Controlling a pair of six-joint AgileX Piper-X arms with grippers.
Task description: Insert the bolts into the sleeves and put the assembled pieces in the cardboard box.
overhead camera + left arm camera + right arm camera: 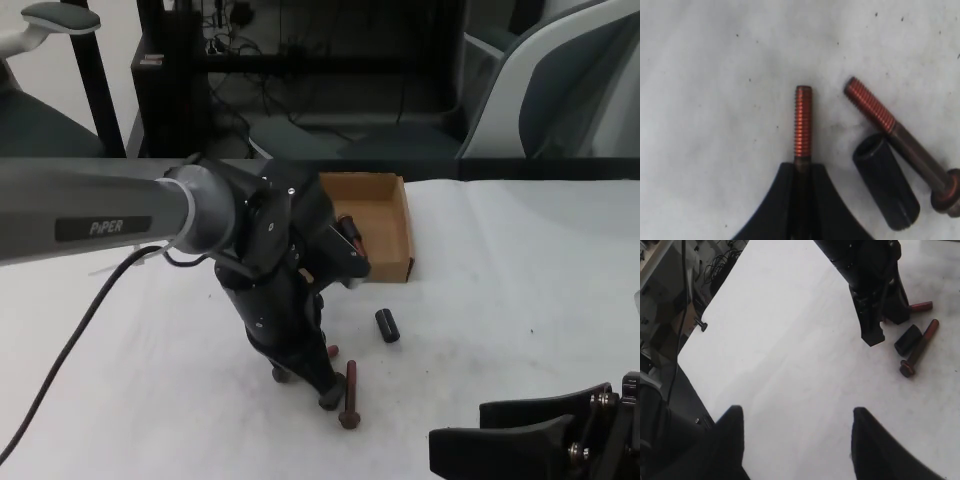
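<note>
Sitting open toward the far side of the white bench (520, 270), the cardboard box (406, 240) is facing the left gripper (802, 167), which is clamping one bolt (803, 120) by its shank, while the right gripper (800, 440) is hanging spread wide and empty, and a second bolt (892, 127) is lying just beside a black sleeve (885, 187).

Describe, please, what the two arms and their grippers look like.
The left arm is a grey tube bearing a dark label with pale lettering, ending in a silvery collar and a black wrist; a black cable trails from it. The left gripper has black fingers that flare outward in curves. The right gripper is black too, with broad, rounded fingers.
</note>
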